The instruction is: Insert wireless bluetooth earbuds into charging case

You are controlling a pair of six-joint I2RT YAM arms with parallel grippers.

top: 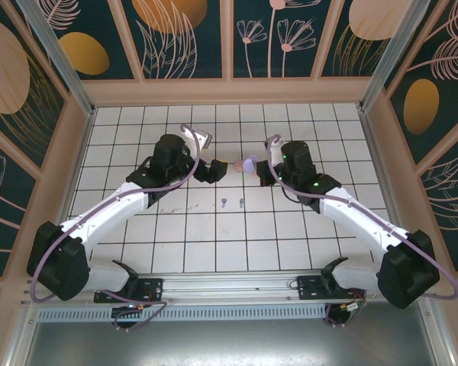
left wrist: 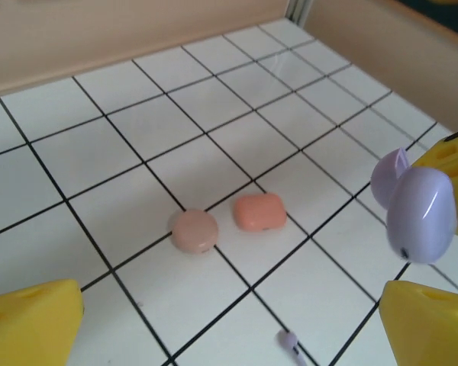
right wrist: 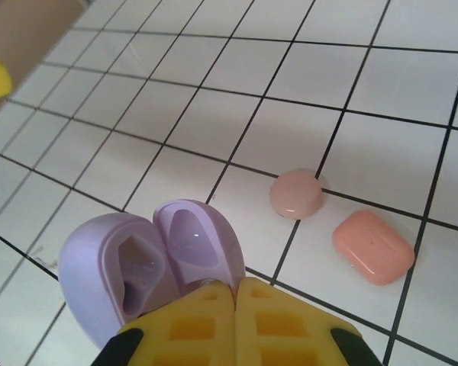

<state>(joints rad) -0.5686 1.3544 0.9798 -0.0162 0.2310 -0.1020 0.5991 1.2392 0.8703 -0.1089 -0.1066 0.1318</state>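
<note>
From above: the right gripper (top: 256,165) pinches the open purple case (top: 246,163) above the middle of the table (top: 137,244). Two buds (top: 224,202) lie nearer the front edge.

Left wrist: the left gripper (left wrist: 229,335) is wide open and empty. Go down slowly onto the purple bud (left wrist: 288,339).

Right wrist: hold the case's holes up.

White worktop (top: 214,236) ruled by thin dark lines into square tiles, glossy enough to catch soft reflections. Fenced on the far, left and right sides by a low pale beige wooden wall (top: 229,91). Above that wall, dark teal panels (top: 290,38) printed with pale leaf and flower outlines and orange and peach ovals, split by pale beige wooden slats (top: 226,38). Bare aluminium posts (top: 57,53) slanting up at the far left and far right corners. Along the near edge, a silver aluminium rail (top: 229,293) running left to right; nearer than that, a dull grey metal sheet (top: 229,339).
</note>
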